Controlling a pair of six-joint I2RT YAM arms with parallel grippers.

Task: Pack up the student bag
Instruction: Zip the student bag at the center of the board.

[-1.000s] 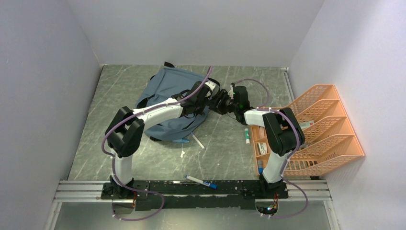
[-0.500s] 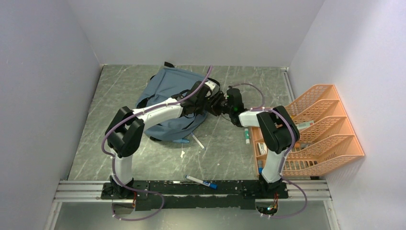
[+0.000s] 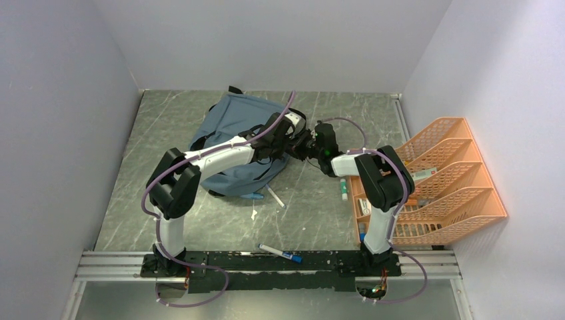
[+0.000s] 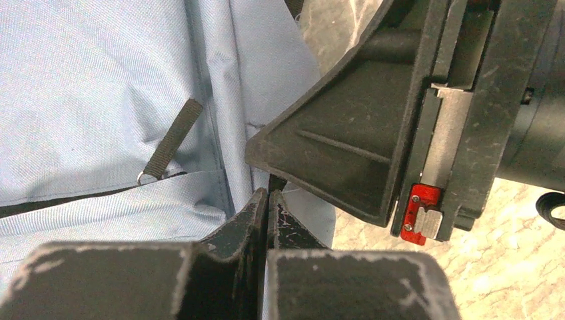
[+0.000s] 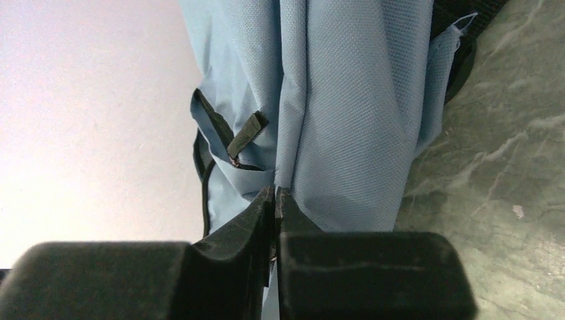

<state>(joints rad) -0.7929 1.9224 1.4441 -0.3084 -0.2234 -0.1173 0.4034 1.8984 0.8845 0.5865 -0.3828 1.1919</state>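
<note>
The table point(image 3: 313, 200) carries the student bag point(image 3: 233, 123), slumped well to the left of the orange rack point(image 3: 453, 180). Both arms reach forward and bend inward, and their wrists meet at the bag's rack-side edge. The left claw point(image 4: 268, 193) is closed, apparently pinching a fold of blue fabric. The right claw point(image 5: 275, 193) is clamped on a fold just beside it. With pinches this close, both may hold the same layer. Pulling could then drag the limp bag instead of opening it, or the thin cloth could slip free.
</note>
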